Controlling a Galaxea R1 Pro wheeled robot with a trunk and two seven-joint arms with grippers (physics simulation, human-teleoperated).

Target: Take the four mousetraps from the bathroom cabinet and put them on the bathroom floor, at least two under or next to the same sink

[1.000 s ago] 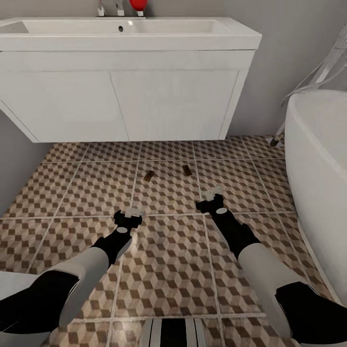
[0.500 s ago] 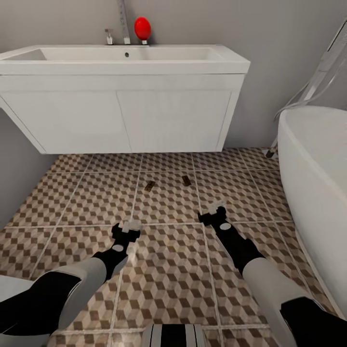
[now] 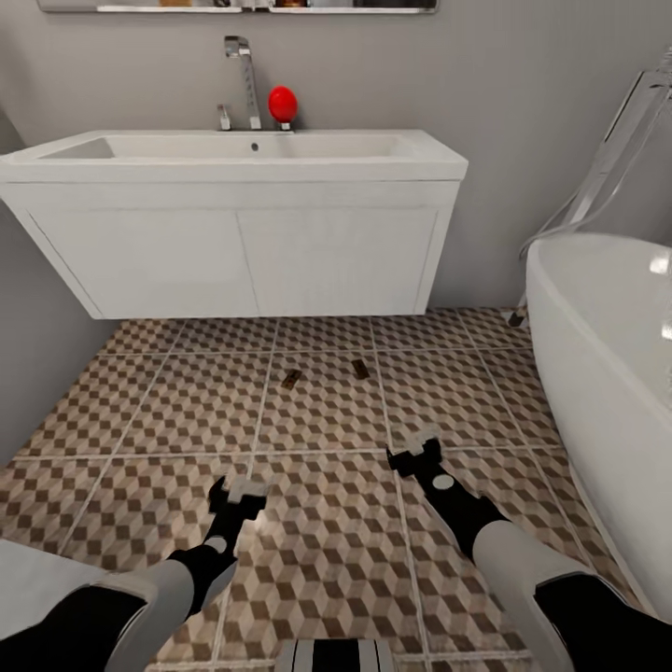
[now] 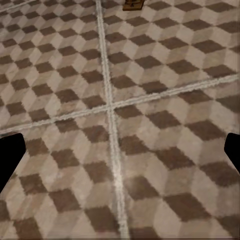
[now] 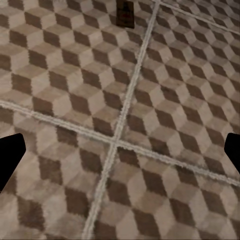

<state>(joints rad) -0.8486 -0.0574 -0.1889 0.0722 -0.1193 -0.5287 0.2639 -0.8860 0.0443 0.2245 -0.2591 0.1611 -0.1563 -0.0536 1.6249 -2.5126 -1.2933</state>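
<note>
Two small brown mousetraps (image 3: 291, 378) (image 3: 359, 369) lie flat on the cube-patterned bathroom floor (image 3: 187, 411), just in front of the white wall-hung sink (image 3: 243, 154). My left gripper (image 3: 238, 490) hovers low over the tiles, open and empty, well short of the left trap. My right gripper (image 3: 417, 453) is also open and empty, short of the right trap. In the left wrist view one mousetrap (image 4: 132, 4) lies far ahead of the open gripper (image 4: 120, 155). The right wrist view has a mousetrap (image 5: 125, 14) ahead of the open gripper (image 5: 120, 155). The cabinet is in view.
A white oval bathtub (image 3: 607, 373) fills the right side, close to my right arm. A grey wall (image 3: 37, 355) closes the left. On the sink stand a chrome tap (image 3: 245, 75) and a red object (image 3: 283, 103). Open floor lies between the grippers.
The whole view has shifted: the sink now sits lower and smaller, so the camera has drawn back. Both grippers have pulled away from the two traps, which lie unmoved.
</note>
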